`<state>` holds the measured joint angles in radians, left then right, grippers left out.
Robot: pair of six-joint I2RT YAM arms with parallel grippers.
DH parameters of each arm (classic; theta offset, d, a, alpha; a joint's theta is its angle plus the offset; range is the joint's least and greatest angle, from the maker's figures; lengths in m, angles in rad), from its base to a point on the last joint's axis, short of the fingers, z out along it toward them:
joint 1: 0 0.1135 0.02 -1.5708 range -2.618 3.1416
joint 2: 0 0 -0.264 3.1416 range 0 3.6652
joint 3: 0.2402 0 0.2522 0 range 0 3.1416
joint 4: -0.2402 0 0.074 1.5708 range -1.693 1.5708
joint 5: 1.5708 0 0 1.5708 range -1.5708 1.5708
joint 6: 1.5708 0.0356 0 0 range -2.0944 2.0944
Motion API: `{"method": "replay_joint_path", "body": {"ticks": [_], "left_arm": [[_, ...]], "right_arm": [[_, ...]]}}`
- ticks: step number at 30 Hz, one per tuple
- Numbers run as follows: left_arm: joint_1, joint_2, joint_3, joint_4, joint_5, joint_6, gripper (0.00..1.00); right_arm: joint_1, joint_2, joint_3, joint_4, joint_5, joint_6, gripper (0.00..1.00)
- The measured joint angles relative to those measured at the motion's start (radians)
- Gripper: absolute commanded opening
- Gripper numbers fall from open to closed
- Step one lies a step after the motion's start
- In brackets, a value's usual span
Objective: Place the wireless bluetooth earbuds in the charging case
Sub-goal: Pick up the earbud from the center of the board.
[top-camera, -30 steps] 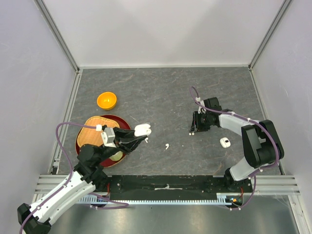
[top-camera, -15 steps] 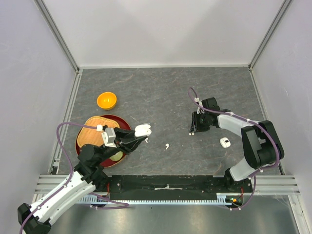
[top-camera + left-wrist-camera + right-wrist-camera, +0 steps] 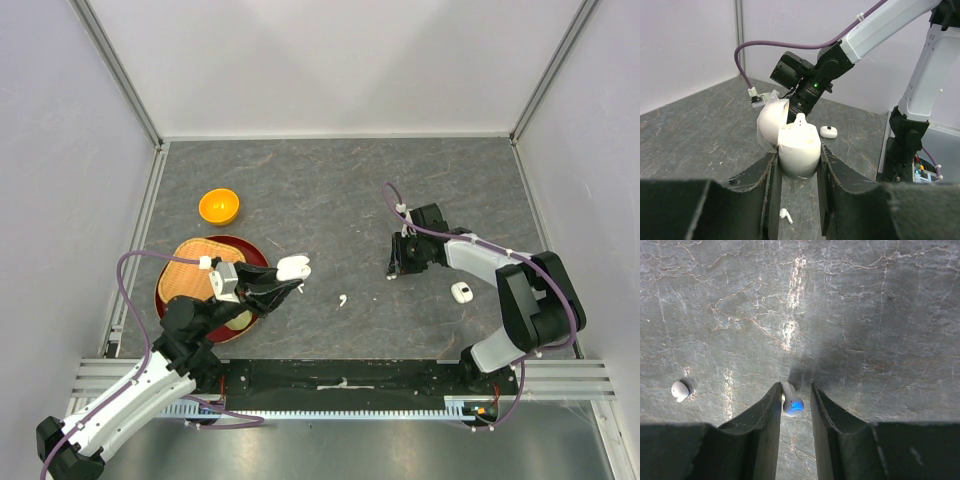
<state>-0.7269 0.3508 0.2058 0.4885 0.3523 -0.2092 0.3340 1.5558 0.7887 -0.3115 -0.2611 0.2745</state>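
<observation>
Nearest the arm bases, the left tool [image 3: 796, 167] is clamped on the lower half of an open white charging case [image 3: 798, 148]. The case is held upright above the table [image 3: 330, 190], its lid swung back, and a small white nub stands up from the open top. On the table just beyond and to the right of it lies 1 loose earbud [image 3: 342, 299], touching nothing. Under the left arm sits a dark red plate [image 3: 254, 247] carrying a woven tan mat [image 3: 190, 264]. Across the table, well apart from the held case, the right tool [image 3: 792, 386] points down at the surface. Its 2 fingers [image 3: 767, 412] stand a little apart and straddle a second earbud [image 3: 792, 405], which shows a blue light and rests on the table, with a sliver of gap on 1 side. A third earbud [image 3: 679, 390] lies alone off to the side in the right wrist view. A small closed white case [image 3: 461, 292] sits near the right arm's elbow. Farthest back on the left is an orange bowl [image 3: 219, 206].
</observation>
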Motion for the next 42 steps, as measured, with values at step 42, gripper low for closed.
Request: {"method": "replay_joint_path", "body": {"ticks": [42], "left_arm": [[0.000,-0.002,-0.011,0.000,-0.003,-0.003,0.02]], "right_arm": [[0.000,-0.091,-0.088,0.033,-0.007,0.061,0.30]]}}
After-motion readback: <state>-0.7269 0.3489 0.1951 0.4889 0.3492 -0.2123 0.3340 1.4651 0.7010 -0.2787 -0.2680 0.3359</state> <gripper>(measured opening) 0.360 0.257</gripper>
